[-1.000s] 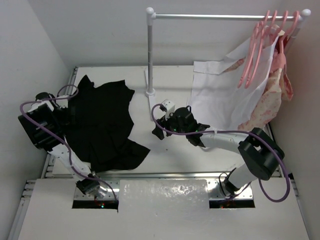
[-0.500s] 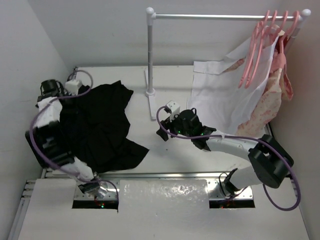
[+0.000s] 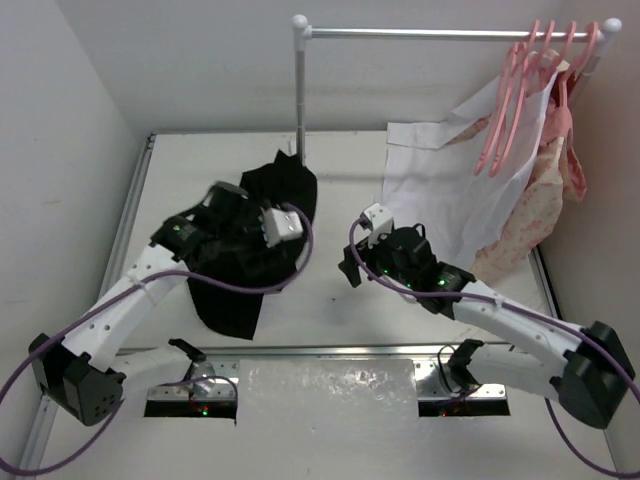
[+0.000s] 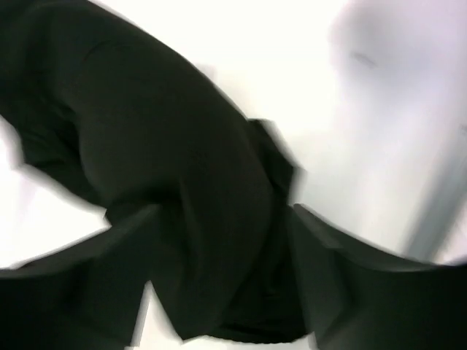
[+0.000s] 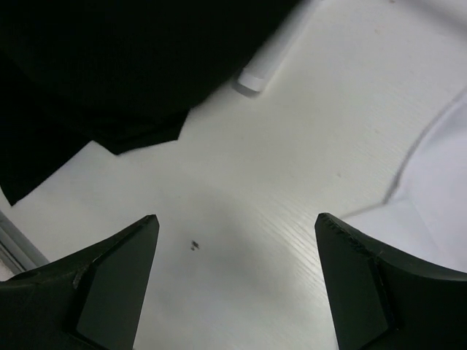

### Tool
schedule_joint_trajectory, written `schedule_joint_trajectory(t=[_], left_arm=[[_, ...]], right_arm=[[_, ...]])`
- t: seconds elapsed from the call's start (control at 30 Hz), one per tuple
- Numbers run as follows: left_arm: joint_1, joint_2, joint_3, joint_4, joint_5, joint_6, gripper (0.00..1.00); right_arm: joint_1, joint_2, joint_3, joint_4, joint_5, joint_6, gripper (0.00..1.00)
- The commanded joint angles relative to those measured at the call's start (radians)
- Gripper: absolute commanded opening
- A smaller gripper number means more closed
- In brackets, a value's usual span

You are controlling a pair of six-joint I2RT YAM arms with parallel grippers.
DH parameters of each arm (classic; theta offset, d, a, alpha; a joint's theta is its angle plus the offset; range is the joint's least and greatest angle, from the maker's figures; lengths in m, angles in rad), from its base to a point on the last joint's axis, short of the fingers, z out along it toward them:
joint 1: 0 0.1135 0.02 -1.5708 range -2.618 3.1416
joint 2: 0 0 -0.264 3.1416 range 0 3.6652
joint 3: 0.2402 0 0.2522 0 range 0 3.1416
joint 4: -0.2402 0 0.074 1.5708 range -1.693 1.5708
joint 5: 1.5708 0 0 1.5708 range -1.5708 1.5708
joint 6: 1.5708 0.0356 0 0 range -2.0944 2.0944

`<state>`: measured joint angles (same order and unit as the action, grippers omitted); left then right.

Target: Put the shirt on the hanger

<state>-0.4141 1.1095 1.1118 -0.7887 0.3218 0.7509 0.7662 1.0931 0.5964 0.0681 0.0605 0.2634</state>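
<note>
Shirt (image 3: 250, 285) partly raised off table (image 3: 330, 310), bunched in open left end effector (image 4: 219, 284); right end effector (image 5: 237, 226) spread wide, empty; hanger (image 3: 500, 110) on rail (image 3: 440, 33), not yet fetched.

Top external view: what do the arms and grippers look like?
Both the left arm and right arm have white links with black joint housings, and a purple cable loops along each. Each wrist carries a small white block. The right gripper has broad, dark, wedge-shaped fingers; the left gripper looks alike, though blurred.

The right pincer (image 5: 236, 220) hangs spread wide over the table (image 5: 292, 146), black shirt (image 5: 109, 65) beyond it.
</note>
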Motion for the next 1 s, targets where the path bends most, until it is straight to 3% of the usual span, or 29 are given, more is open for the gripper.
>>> schedule_joint_trajectory(t=[0.0,0.07,0.17,0.23,0.27,0.3,0.37,0.43,0.47,0.5,0.57,0.6,0.73,0.97], left_arm=[[-0.162,-0.020,-0.041,-0.098,-0.017,0.039,0.76],[-0.210,-0.008,-0.038,-0.115,0.006,0.030,0.93],[-0.224,-0.032,-0.006,-0.081,0.017,0.030,0.94],[-0.192,-0.089,-0.027,0.136,-0.139,-0.063,0.94],[-0.104,-0.141,-0.062,0.229,-0.191,-0.090,1.00],[-0.071,-0.145,-0.063,0.335,-0.282,-0.132,1.00],[-0.008,-0.055,-0.003,0.353,-0.394,-0.156,0.95],[0.101,0.044,0.067,0.288,-0.238,-0.220,0.88],[0.209,0.152,0.139,0.272,-0.178,-0.251,0.86],[0.256,0.206,0.173,0.254,-0.106,-0.298,0.84],[0.326,0.360,0.243,0.255,-0.079,-0.321,0.83],[0.330,0.401,0.253,0.272,-0.089,-0.326,0.85],[0.330,0.638,0.353,0.302,-0.102,-0.357,0.95],[0.331,0.887,0.493,0.355,-0.196,-0.344,0.99]], right_arm=[[-0.018,-0.100,-0.012,-0.195,0.146,-0.001,0.87],[-0.031,-0.168,-0.017,-0.223,0.196,0.002,0.88],[-0.041,-0.188,0.008,-0.226,0.229,-0.023,0.83],[-0.041,-0.141,0.034,-0.220,0.225,-0.042,0.66],[-0.041,-0.115,0.066,-0.209,0.202,-0.049,0.47],[-0.042,-0.084,0.083,-0.202,0.188,-0.056,0.37],[-0.054,0.014,0.130,-0.151,0.138,-0.058,0.25],[-0.128,0.088,0.158,-0.101,0.051,-0.001,0.27],[-0.160,0.173,0.189,-0.038,-0.017,0.029,0.31],[-0.182,0.218,0.203,-0.007,-0.115,0.084,0.39],[-0.194,0.339,0.268,0.042,-0.133,0.091,0.52],[-0.193,0.379,0.285,0.062,-0.155,0.091,0.63],[-0.182,0.554,0.385,0.124,-0.206,0.119,0.76],[-0.068,0.692,0.499,0.147,-0.197,-0.009,0.81]])
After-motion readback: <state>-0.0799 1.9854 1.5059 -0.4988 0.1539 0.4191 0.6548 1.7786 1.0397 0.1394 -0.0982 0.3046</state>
